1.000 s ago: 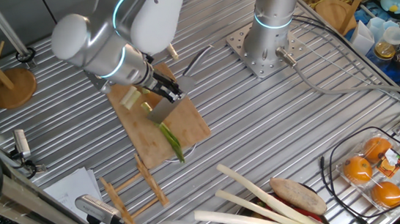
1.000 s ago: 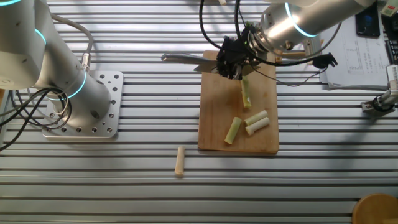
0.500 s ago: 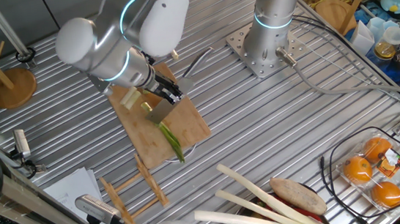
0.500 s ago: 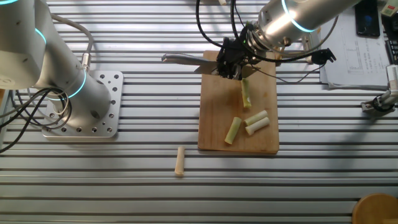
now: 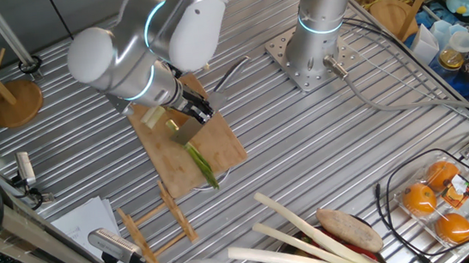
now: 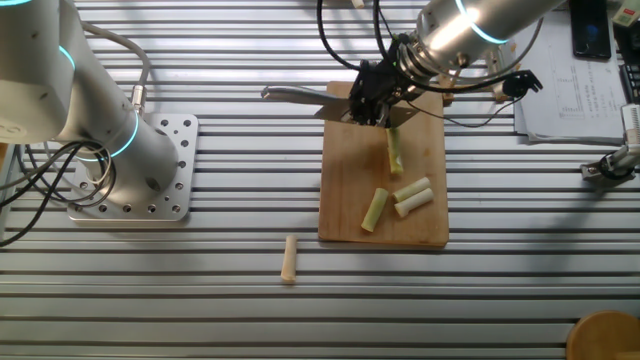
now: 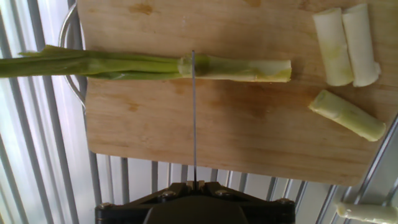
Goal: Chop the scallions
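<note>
The scallion (image 7: pixel 236 67) lies across the wooden cutting board (image 7: pixel 249 130), pale end on the board, dark green leaves over its edge. It also shows in one fixed view (image 5: pixel 199 162) and in the other (image 6: pixel 396 150). My gripper (image 7: pixel 194 185) is shut on a knife (image 7: pixel 193 124), whose blade stands edge-on across the stalk near its middle. The gripper (image 6: pixel 372 95) sits at the board's far edge, with the knife's handle pointing off the board. Three cut pieces (image 6: pixel 412 196) lie on the board; two (image 7: pixel 345 43) side by side, one (image 7: pixel 346 115) apart.
A pale cut piece (image 6: pixel 289 259) lies off the board on the ribbed table. A second arm's base (image 5: pixel 309 55) stands behind. Thick cream stalks (image 5: pixel 305 237), a basket of oranges (image 5: pixel 435 198), a wooden rack (image 5: pixel 157 225) and a wooden stand (image 5: pixel 11 101) are around.
The arm's upper links have shifted slightly; the knife, the scallion and the cut pieces stay in almost the same places.
</note>
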Robot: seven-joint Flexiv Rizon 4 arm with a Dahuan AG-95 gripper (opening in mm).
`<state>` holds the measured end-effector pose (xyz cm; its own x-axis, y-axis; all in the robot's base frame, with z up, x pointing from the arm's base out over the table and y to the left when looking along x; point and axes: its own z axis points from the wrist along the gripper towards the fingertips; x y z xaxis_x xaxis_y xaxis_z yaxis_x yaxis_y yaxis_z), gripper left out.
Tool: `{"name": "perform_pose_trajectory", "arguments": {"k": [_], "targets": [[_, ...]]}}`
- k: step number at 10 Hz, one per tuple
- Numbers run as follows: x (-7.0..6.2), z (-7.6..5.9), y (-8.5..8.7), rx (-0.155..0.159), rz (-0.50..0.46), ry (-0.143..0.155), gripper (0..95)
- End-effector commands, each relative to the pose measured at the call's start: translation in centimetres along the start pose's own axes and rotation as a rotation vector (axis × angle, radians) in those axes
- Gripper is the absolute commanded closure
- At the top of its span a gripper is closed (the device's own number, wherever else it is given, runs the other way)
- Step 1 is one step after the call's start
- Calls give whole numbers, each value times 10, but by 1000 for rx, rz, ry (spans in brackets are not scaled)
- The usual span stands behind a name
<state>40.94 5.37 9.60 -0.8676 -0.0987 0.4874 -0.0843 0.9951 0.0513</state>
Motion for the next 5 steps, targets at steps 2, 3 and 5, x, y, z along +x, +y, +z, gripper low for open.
{"name": "perform_pose_trajectory", "arguments": {"k": [2, 3, 5], "targets": [[3, -2, -8, 11, -9, 1, 950], [4, -2, -10, 13, -11, 1, 950], [4, -3, -15, 20, -14, 2, 950]]}}
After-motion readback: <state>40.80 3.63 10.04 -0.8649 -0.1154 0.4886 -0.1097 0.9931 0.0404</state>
